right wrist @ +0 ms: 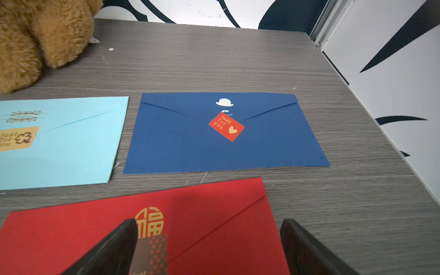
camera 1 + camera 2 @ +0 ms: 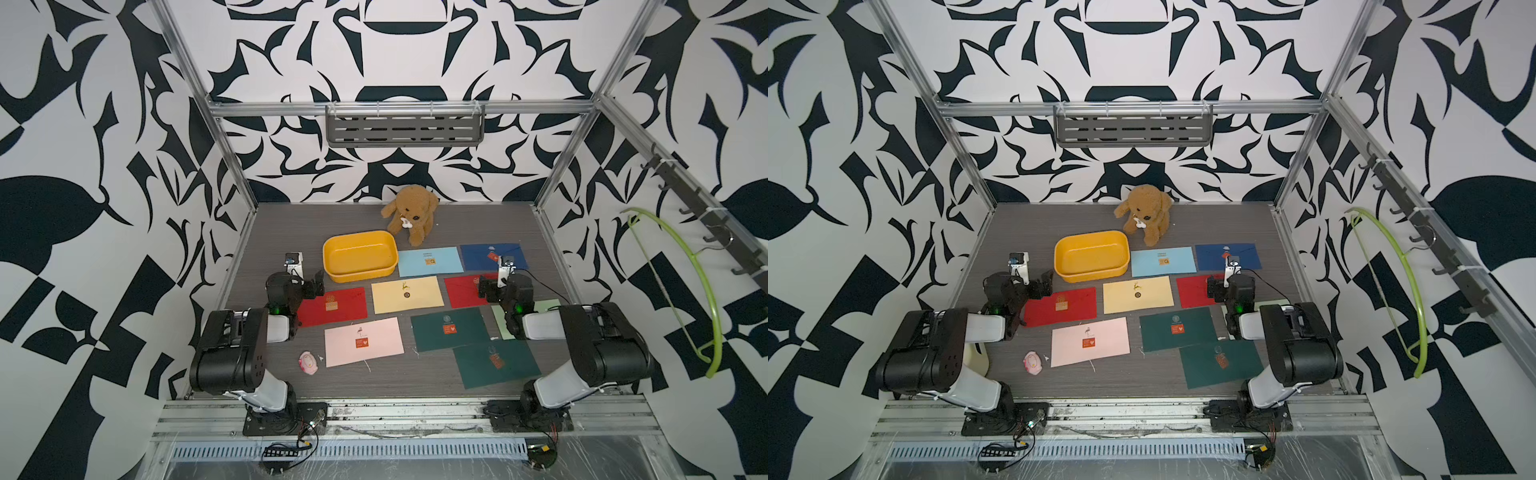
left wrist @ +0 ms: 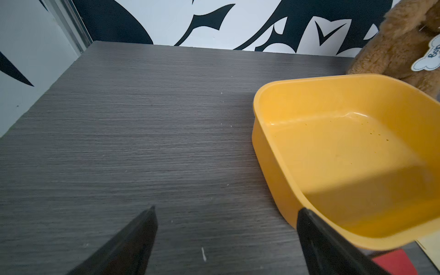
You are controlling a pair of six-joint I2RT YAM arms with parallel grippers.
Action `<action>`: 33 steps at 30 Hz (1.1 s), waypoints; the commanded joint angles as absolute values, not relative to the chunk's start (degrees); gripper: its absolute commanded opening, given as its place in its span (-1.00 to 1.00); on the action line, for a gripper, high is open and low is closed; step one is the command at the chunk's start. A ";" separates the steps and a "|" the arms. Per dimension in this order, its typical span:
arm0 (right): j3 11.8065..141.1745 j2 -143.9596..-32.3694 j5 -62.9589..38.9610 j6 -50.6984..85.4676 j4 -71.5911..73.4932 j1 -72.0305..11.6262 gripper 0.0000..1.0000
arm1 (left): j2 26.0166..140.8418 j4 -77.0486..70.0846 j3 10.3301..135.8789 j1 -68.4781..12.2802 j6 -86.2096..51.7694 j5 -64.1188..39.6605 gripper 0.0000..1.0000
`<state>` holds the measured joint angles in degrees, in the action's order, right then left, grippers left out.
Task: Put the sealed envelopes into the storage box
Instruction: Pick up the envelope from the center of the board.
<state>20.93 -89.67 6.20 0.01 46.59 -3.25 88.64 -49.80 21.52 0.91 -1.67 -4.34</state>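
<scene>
The yellow storage box stands empty at the middle back of the table, and its wall shows in the left wrist view. Sealed envelopes lie flat in front and to its right: light blue, navy, yellow, two red, pink, two dark green. A pale green one is mostly hidden under the right arm. My left gripper is open and empty beside the box's left end. My right gripper hovers open over the right red envelope.
A brown plush dog sits behind the box. A small pink toy lies near the pink envelope's left end. Metal frame posts bound the table's sides. A green hanger hangs on the right wall.
</scene>
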 commanded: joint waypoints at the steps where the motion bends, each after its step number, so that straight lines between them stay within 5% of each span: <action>1: 21.54 -88.61 6.02 -0.09 48.50 -2.98 0.99 | 88.35 -49.53 22.06 1.14 -2.00 -4.65 0.98; 27: 21.63 -88.29 4.29 -0.16 48.07 -2.45 0.99 | 88.17 -50.07 22.42 1.58 -2.55 -3.68 0.98; 33: 39.99 -82.23 8.40 3.70 9.64 -4.45 0.95 | 76.38 -12.02 37.67 -1.38 -4.49 11.82 0.98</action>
<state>30.04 -86.32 6.24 1.02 27.31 -3.16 82.39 -28.95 31.62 0.16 -3.01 2.46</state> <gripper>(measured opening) 0.980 0.992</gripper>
